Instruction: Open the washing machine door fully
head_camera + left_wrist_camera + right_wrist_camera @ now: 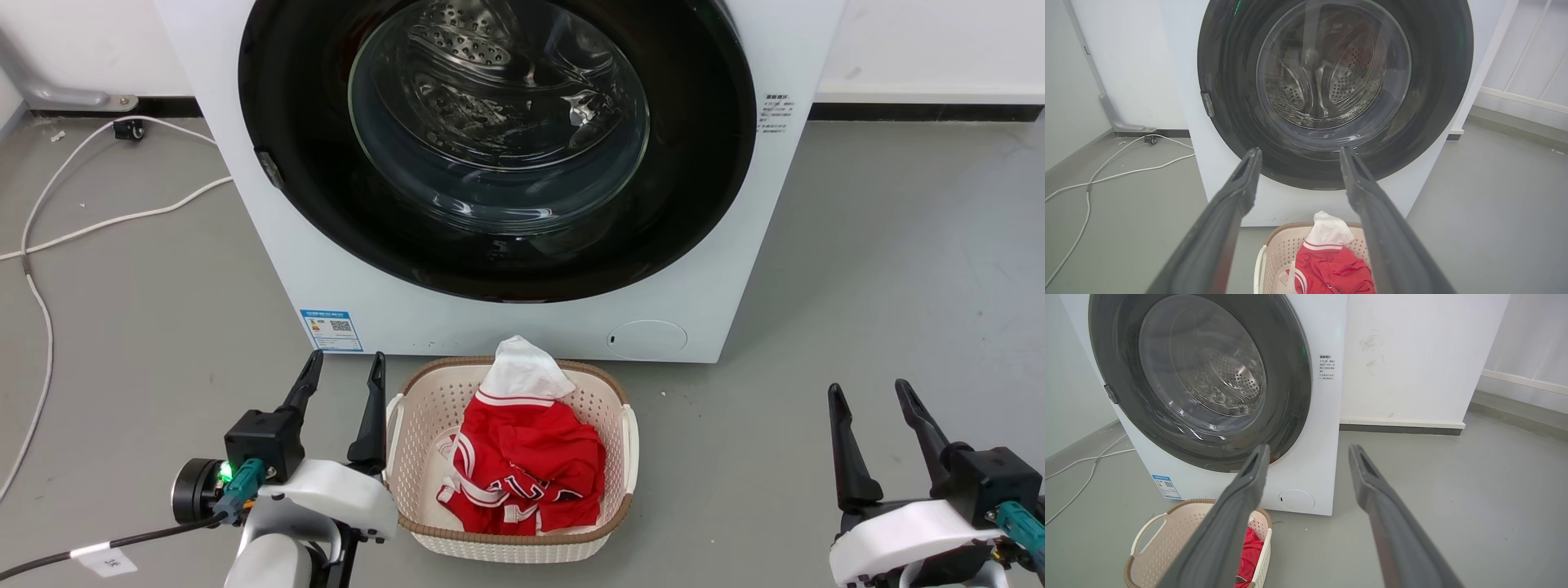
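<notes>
Both grippers are sitting low, fingers pointing at the machine. Our left gripper [345,361] has its fingers spread with nothing between them, and it's the same with our right gripper [868,389]: wide apart, holding nothing.

The washing machine door [498,139] is ahead of and above both grippers, roughly between them and a bit closer to the left one. It looks closed, lying flat against the front of the washing machine [506,327], and neither gripper touches it. There's a small latch piece [268,167] on the door's rim, up ahead of the left gripper.

Just to the right of our left gripper is a cream laundry basket [424,416] with a red garment [522,457] and a white cloth [522,371] in it. We can't tell if the nearer finger touches its handle. The basket is well to the left of our right gripper. A white cable [49,237] runs across the floor off to the left of the left gripper.
</notes>
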### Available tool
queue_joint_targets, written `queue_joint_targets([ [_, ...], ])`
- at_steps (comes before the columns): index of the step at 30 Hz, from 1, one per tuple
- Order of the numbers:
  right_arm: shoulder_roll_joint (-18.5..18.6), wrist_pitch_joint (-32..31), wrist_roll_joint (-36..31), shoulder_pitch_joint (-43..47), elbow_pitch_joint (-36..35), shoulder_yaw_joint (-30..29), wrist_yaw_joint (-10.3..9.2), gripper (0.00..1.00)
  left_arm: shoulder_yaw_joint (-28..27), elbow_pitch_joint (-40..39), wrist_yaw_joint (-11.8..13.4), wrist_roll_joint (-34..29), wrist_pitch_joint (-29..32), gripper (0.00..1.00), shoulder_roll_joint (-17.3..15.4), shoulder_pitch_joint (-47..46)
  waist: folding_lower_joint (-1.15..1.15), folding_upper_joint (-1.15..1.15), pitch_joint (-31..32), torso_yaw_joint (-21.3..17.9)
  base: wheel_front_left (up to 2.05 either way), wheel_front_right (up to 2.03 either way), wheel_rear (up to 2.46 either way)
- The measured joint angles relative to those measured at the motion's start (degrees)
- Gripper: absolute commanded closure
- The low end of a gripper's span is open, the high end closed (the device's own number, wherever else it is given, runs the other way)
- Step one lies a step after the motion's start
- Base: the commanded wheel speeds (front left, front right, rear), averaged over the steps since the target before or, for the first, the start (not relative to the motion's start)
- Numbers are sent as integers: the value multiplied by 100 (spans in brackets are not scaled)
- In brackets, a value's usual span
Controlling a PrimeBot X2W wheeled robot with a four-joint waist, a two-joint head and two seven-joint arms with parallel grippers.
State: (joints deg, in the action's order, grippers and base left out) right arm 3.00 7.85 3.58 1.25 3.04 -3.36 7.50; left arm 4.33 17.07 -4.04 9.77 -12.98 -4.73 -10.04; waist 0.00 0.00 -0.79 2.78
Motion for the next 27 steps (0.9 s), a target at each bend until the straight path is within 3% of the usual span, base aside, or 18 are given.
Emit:
queue_joint_targets([
  [19, 0, 120, -430, 10, -45, -77, 1, 0, 79, 130, 27, -671, -192, 0, -8, -101, 0, 0, -46, 38, 0, 0, 0],
  [27, -1, 176, -417, -8, 88, -92, 1, 0, 74, 166, 46, -687, -209, 0, -5, -115, 0, 0, -63, 40, 0, 0, 0],
])
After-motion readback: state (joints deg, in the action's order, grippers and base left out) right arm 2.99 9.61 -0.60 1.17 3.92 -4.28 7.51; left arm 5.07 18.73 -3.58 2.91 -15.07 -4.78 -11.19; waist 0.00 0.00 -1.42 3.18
